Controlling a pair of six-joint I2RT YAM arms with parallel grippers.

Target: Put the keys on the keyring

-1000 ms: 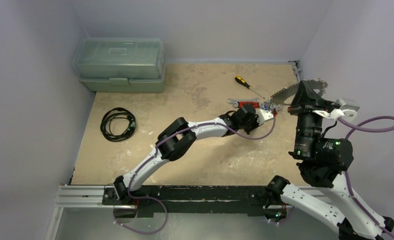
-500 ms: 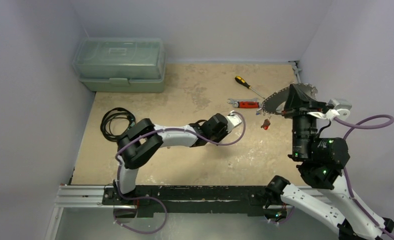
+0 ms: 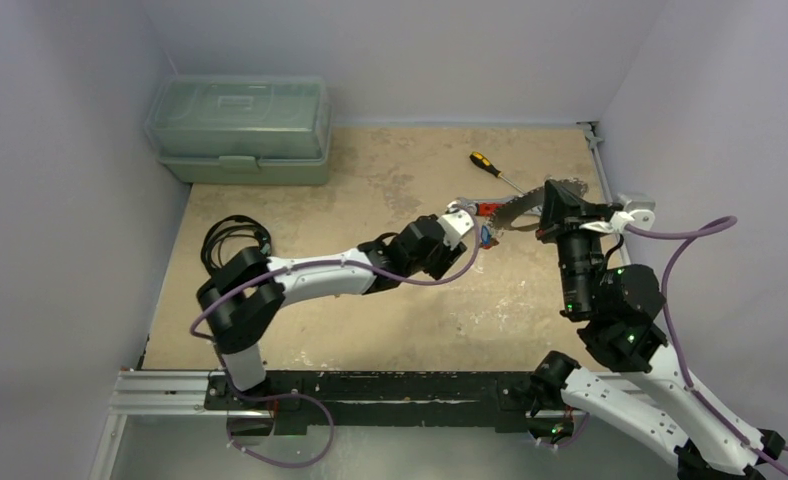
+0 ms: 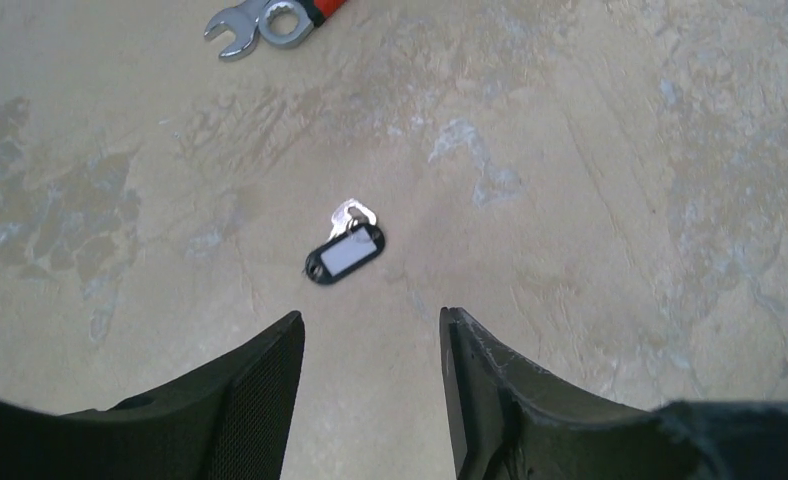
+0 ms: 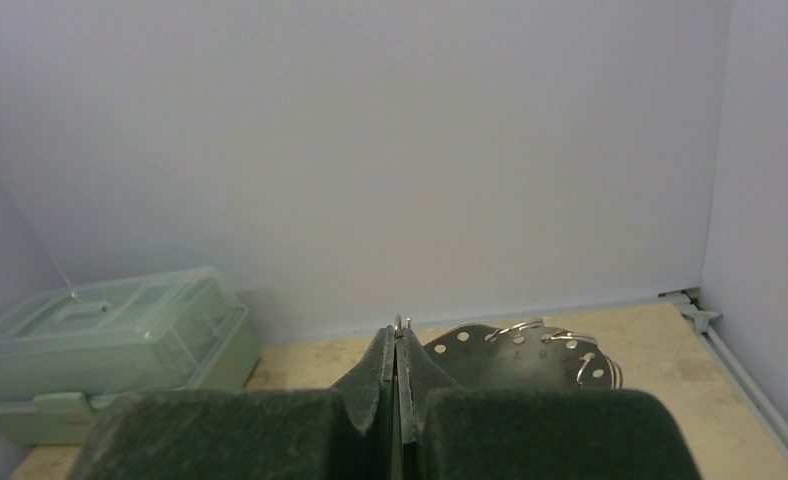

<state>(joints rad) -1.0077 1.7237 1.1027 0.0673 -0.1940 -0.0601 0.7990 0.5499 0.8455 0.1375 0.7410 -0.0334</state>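
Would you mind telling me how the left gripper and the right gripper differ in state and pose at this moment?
The left gripper is open and empty; the right gripper is shut on the keyring. The left gripper points down at the table, with the black-tagged key lying just ahead of its fingers; the right gripper points level toward the back wall. Both have dark padded fingers.

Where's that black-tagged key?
In the left wrist view, the black-tagged key lies on the table just beyond the open left gripper, short of the wrench.
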